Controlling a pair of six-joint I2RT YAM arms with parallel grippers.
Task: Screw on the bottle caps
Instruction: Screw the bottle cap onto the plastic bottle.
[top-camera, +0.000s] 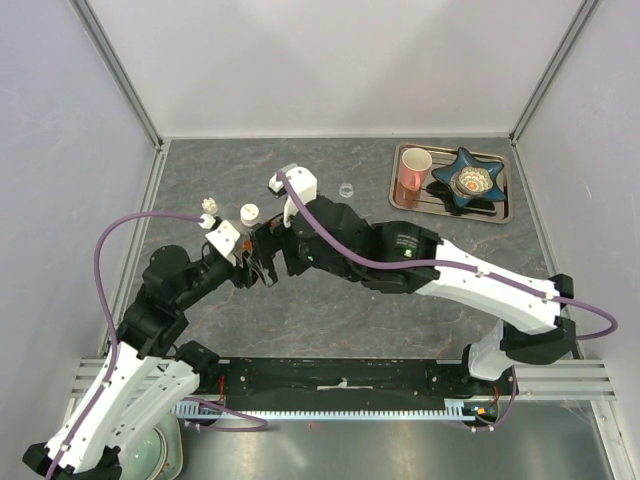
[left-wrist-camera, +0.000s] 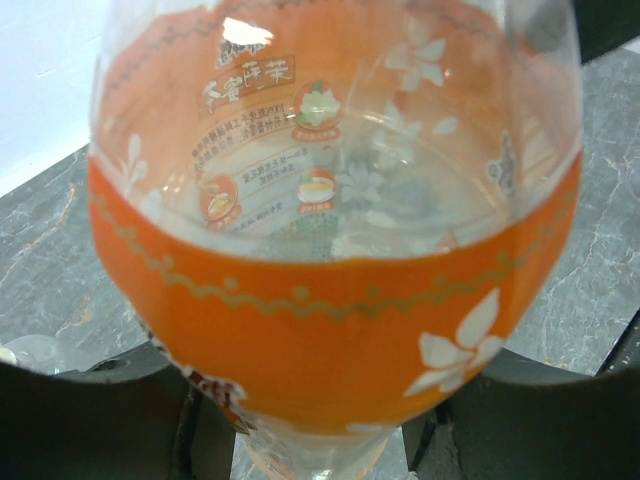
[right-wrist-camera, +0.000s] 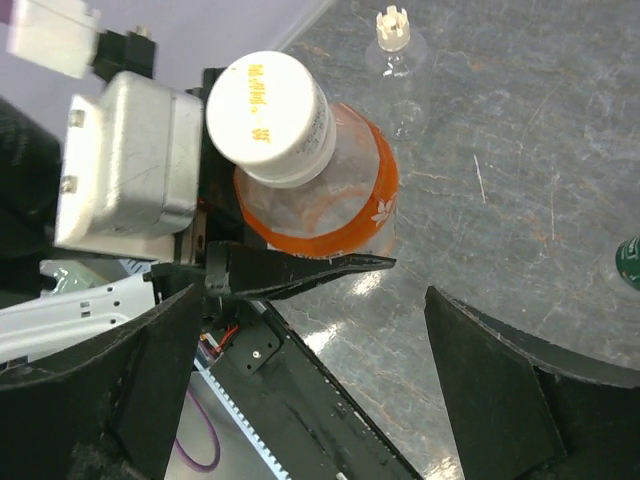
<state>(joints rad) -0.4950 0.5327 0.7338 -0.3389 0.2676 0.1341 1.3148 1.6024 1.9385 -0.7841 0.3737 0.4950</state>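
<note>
- View from the left wrist: left gripper (left-wrist-camera: 315, 425) is clamped on the clear plastic bottle with orange flowered label (left-wrist-camera: 330, 330). The bottle fills the frame, with a dark finger at each bottom corner against its sides.
- The right wrist view shows what that one cuts off: a white round screw cap (right-wrist-camera: 270, 105) with yellow print on top sits on the bottle's neck. Can't tell if it's threaded down tight.
- Also there: right gripper (right-wrist-camera: 310, 325) has its jaws spread wide with nothing between them, and it's clear of the cap.
- Same view: tiny clear plastic bottle (right-wrist-camera: 400, 85) stands upright on the grey marbled tabletop (right-wrist-camera: 520, 150) near the held bottle, with a cream notched cap (right-wrist-camera: 392, 27) on it. There's a dark green sliver (right-wrist-camera: 630, 262) at the right edge, too little of it to name.
- Top view only: both arms meet left of table centre. The capped bottle shows just behind the grippers, and the tiny bottle is to its left.
- Top view only: small clear round item (top-camera: 347, 188) sits alone further right, too small to identify.
- Top view only: metal tray (top-camera: 440, 208) in the far right corner holds a pink mug (top-camera: 412, 172) and a blue star-shaped dish (top-camera: 468, 180), well apart from the bottles.
</note>
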